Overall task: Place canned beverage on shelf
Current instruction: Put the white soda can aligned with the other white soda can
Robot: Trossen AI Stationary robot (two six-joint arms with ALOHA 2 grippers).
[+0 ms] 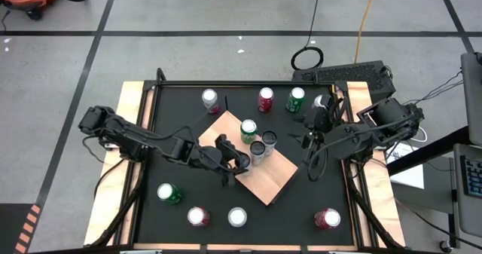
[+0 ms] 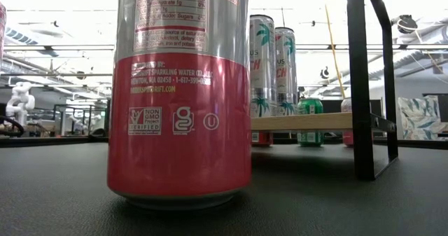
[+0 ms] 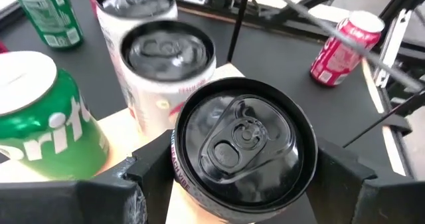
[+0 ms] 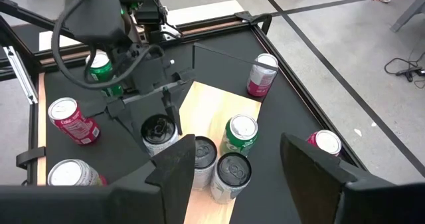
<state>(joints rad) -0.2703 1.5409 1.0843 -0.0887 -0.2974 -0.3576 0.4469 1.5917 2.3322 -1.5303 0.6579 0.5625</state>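
Note:
The shelf (image 1: 265, 180) is a tan board lying aslant mid-table. On it stand a green can (image 1: 248, 130) and two black-topped silver cans (image 1: 269, 141), (image 1: 257, 151). My left gripper (image 1: 235, 166) is shut on another black-topped can (image 3: 242, 147) at the board's left edge; this can also shows in the right wrist view (image 4: 159, 132). My right gripper (image 4: 236, 159) is open and empty at the table's right, far of the shelf (image 4: 212, 111). In the low view the shelf (image 2: 308, 121) carries the two tall silver cans (image 2: 262, 68). My left gripper pinches the black-topped can by its side wall just below the top rim (image 3: 180, 174), one finger (image 3: 149, 177) on each opposite side. The fingers come from the table's left, slanting down. The can stands upright; its bottom is hidden, so I cannot tell whether it rests on the board.
Loose cans stand around the shelf: a silver one (image 1: 210, 99), a red one (image 1: 266, 99) and a green one (image 1: 295, 99) at the far side, and green (image 1: 167, 194), red (image 1: 198, 216), silver (image 1: 237, 217) and red (image 1: 327, 218) ones near. A pink can (image 2: 180, 96) fills the low view.

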